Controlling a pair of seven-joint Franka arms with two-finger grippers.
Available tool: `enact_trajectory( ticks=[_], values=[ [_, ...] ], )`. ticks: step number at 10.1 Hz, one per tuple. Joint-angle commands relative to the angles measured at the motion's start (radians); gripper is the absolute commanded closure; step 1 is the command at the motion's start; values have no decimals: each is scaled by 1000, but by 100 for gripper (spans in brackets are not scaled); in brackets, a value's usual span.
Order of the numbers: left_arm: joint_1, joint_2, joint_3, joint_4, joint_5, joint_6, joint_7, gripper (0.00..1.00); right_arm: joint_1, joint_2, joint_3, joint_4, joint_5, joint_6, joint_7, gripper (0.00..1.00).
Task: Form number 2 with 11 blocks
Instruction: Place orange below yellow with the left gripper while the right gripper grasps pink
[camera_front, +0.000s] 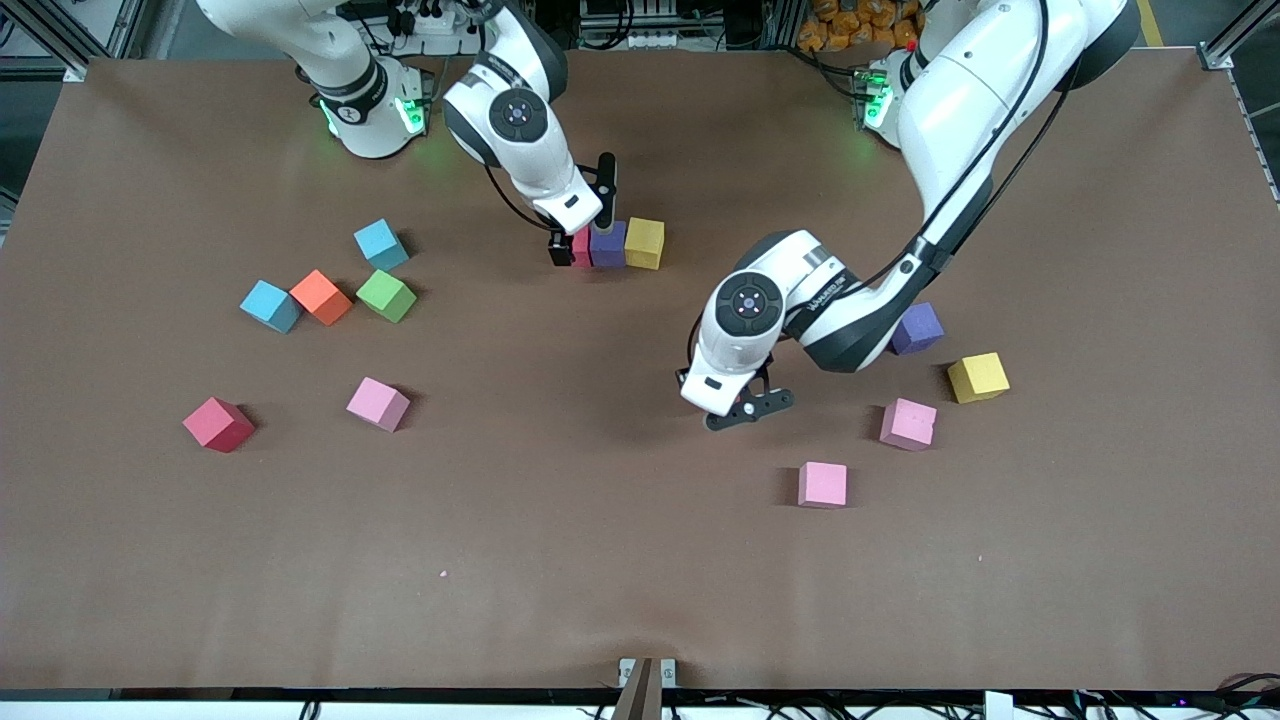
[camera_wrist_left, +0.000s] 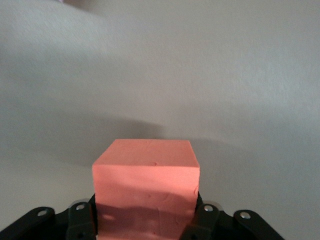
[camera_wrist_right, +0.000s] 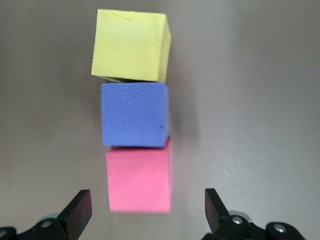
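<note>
Brown table (camera_front: 560, 560), wide and bare along the camera-side edge and through the middle. Toward the robots' bases, a tight row of 3 touching cubes: red cube (camera_front: 581, 246), purple cube (camera_front: 607, 244), yellow cube (camera_front: 644, 243). Right gripper (camera_front: 580, 222) raised over the red end of that row, fingers (camera_wrist_right: 79, 210) spread wide with the red cube (camera_wrist_right: 139, 180) below them, untouched on either side. Left gripper (camera_front: 745, 405) over open table near the centre, clamped on an orange cube (camera_wrist_left: 146, 190), hidden under the wrist in the front view. Toward the right arm's end, a loose cluster: 2 light-blue cubes (camera_front: 380, 244) (camera_front: 270, 305), a second orange cube (camera_front: 321, 297) touching the nearer light-blue one, a green cube (camera_front: 386, 295) just beside. Nearer the camera, a pink cube (camera_front: 378, 403) and another red cube (camera_front: 218, 424), well apart. Toward the left arm's end, a second purple cube (camera_front: 917, 328) partly under the left arm, a second yellow cube (camera_front: 978, 377), and 2 more pink cubes (camera_front: 908, 423) (camera_front: 822, 484), all separate, with free lanes between.
</note>
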Motion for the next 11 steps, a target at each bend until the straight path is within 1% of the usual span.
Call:
enact_trajectory(
  ticks=[1, 2, 3, 5, 6, 7, 8, 9, 10, 11],
  values=[
    [-4, -26, -14, -29, -10, -10, 20, 88, -134, -185, 6, -23, 8, -186, -19, 0],
    [-23, -20, -34, -26, -10, -10, 18, 88, -221, -213, 3, -14, 8, -269, -10, 0],
    [-61, -15, -38, -25, -1, -1, 7, 87, -321, -215, 3, -7, 8, -275, -9, 0],
    [-133, -9, -37, -39, 19, 19, 1, 85, -504, -204, 3, 63, -4, -271, -22, 0],
    [-141, -14, -37, -64, 37, 27, 1, 83, -579, -192, 0, 98, -6, -263, -22, 0],
    [-141, -18, -43, -89, 43, 28, 19, 83, -651, -130, 0, 136, -6, -244, -22, 0],
    [-141, -20, -52, -112, 53, 48, 21, 83, -696, -61, 0, 182, -5, -239, -24, 0],
    [-142, -20, -64, -137, 75, 80, 20, 83, -728, -9, -2, 201, -6, -233, -25, 0],
    [-153, -20, -66, -163, 100, 108, 4, 83, -741, 28, -2, 215, -17, -207, -54, 0],
    [-170, -18, -66, -180, 103, 126, 0, 83, -741, 50, -8, 213, -30, -149, -141, 0]
  ],
)
